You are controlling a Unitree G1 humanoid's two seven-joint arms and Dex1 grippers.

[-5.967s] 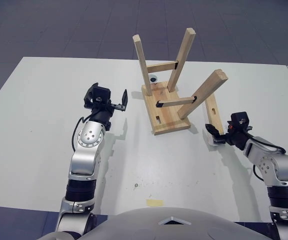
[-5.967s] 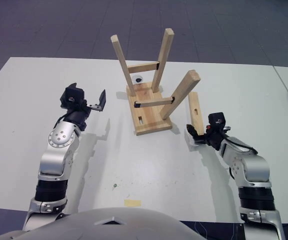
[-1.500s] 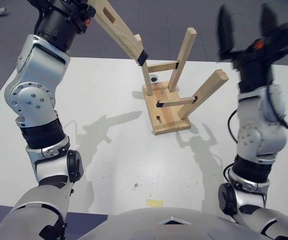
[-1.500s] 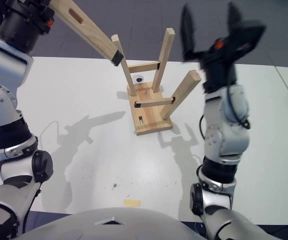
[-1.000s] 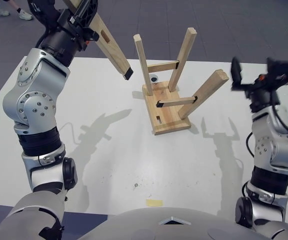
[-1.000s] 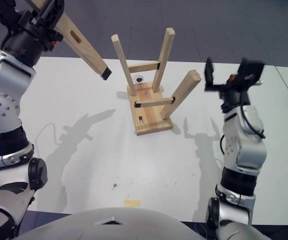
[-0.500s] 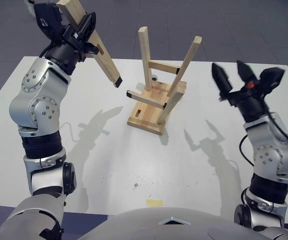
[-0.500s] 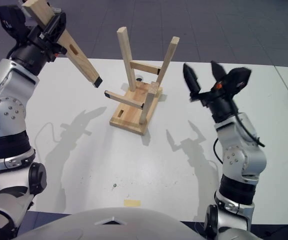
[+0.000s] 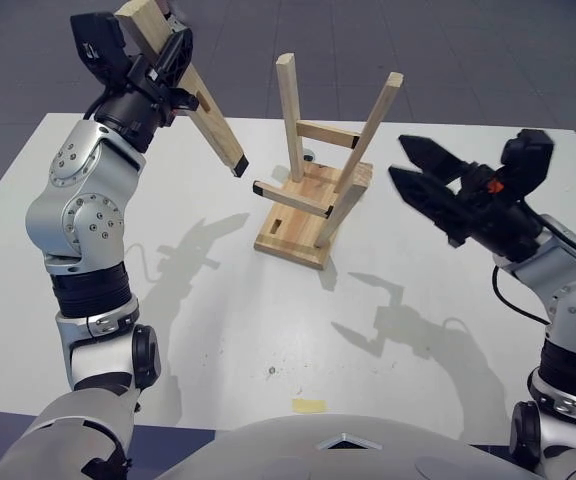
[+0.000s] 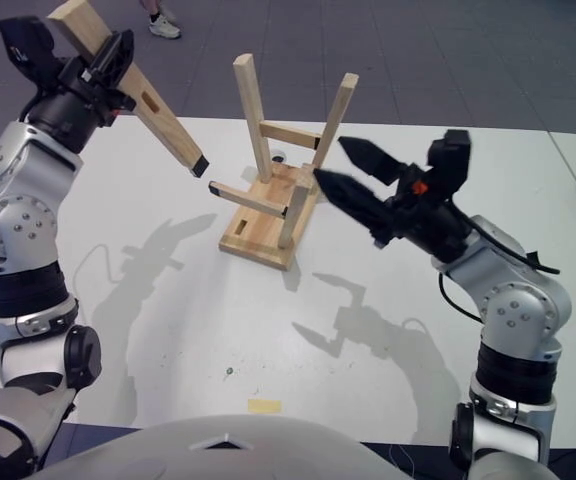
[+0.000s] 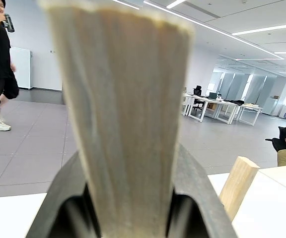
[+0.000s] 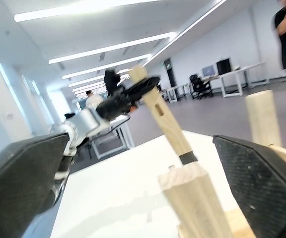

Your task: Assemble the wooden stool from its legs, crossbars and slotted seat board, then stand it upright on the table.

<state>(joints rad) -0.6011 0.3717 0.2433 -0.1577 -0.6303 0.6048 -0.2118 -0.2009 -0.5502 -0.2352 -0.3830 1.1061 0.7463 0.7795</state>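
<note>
The partly built stool lies upside down on its slotted seat board (image 9: 298,222) at the table's middle rear. Its legs (image 9: 289,112) stick up, joined by two crossbars (image 9: 326,134). My left gripper (image 9: 164,58) is raised at the far left, shut on a loose wooden leg (image 9: 206,112) whose black-tipped end slants down toward the stool. That leg (image 11: 128,114) sits between the left fingers (image 11: 197,198). My right gripper (image 9: 399,158) hovers open just right of the stool, pointing at it. A stool leg top (image 12: 192,198) lies just beyond its fingers (image 12: 262,183).
The white table (image 9: 218,330) has bare surface in front of and on both sides of the stool. A small dark object (image 9: 309,156) lies behind the seat board. A bit of yellow tape (image 9: 308,405) sits near the front edge.
My right gripper has swung leftward, close to the stool, still open. The left arm with the leg has hardly moved. Earlier the stool stood turned another way.
</note>
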